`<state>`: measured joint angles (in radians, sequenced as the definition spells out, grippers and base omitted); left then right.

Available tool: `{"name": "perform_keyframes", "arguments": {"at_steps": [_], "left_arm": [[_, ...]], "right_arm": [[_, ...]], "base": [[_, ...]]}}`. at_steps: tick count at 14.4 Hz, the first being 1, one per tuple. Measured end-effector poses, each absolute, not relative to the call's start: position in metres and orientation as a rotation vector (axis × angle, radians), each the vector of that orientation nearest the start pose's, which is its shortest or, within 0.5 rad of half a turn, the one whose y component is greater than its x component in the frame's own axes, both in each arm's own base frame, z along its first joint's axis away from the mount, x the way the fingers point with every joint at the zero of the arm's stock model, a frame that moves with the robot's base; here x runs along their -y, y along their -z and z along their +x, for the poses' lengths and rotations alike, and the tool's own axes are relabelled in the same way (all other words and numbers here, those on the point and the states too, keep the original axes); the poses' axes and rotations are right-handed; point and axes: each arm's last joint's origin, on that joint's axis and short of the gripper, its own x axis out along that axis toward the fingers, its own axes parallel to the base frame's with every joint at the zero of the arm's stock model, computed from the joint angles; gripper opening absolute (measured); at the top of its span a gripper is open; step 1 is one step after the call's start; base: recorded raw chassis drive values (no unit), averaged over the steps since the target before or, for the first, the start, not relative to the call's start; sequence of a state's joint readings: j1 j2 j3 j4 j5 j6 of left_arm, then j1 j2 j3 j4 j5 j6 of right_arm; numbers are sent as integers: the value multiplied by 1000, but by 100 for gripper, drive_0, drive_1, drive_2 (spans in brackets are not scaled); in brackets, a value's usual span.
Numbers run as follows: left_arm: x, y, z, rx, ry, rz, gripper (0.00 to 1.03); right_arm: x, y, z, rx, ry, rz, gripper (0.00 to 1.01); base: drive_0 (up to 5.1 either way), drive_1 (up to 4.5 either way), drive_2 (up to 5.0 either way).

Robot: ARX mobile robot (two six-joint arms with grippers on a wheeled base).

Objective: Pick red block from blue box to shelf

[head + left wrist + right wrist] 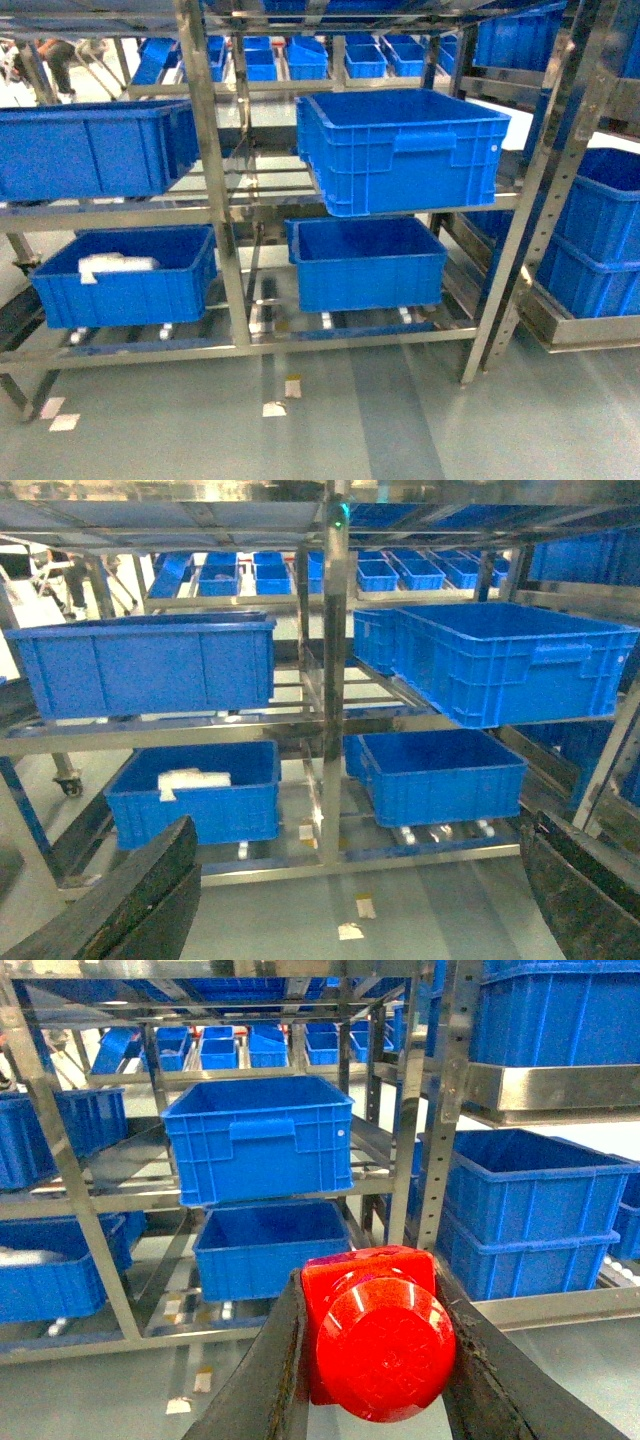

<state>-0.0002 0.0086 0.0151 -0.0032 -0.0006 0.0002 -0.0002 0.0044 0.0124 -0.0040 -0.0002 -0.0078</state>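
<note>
red block (375,1335): clamped between the two fingers of the right claw (372,1360), round stud facing the camera; seen only in the right wrist view, off-frame in the head view.
right claw: clenched on the red block, both fingers pressed against its sides.
left claw (350,900): fingers spread wide at the bottom corners of its own view, nothing between them; released.
shelf (215,190): steel rack straight ahead, well apart from both claws; royal-blue crates on the middle and lower tiers.
blue box: royal-blue crates in all three views, none marked out as the box meant; cannot tell where it sits.
step in hand: judged as carrying the block to the shelf for placement; pick looks done, place not yet done.
likely target: middle-tier right crate (405,145) sits nearest and tilts toward the robot, or the bare rail beside it; cannot tell which is meant.
how to do it well: keep the grip firm and the block level, approach over the crate's near rim, avoid the perforated upright (545,190) on the right, lower before letting go.
risk: glossy plastic may slip; rail tiers have open gaps a small block could drop through.
lower left crate (125,275): holds something white, leave alone.
</note>
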Motion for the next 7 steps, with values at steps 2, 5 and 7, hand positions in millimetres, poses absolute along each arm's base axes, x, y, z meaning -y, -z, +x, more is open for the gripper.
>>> {"name": "perform_keyframes", "arguments": {"at_steps": [2, 5, 7], "left_arm": [[0, -168, 97, 2, 0, 0, 98], [0, -168, 97, 3, 0, 0, 98], [0, -168, 97, 2, -3, 0, 98]], "right_arm": [[0, -167, 97, 3, 0, -8, 28], [0, -167, 97, 4, 0, -8, 28], [0, -167, 97, 2, 0, -8, 28]], "base": [[13, 445, -419], [73, 505, -358], [50, 482, -382]]}}
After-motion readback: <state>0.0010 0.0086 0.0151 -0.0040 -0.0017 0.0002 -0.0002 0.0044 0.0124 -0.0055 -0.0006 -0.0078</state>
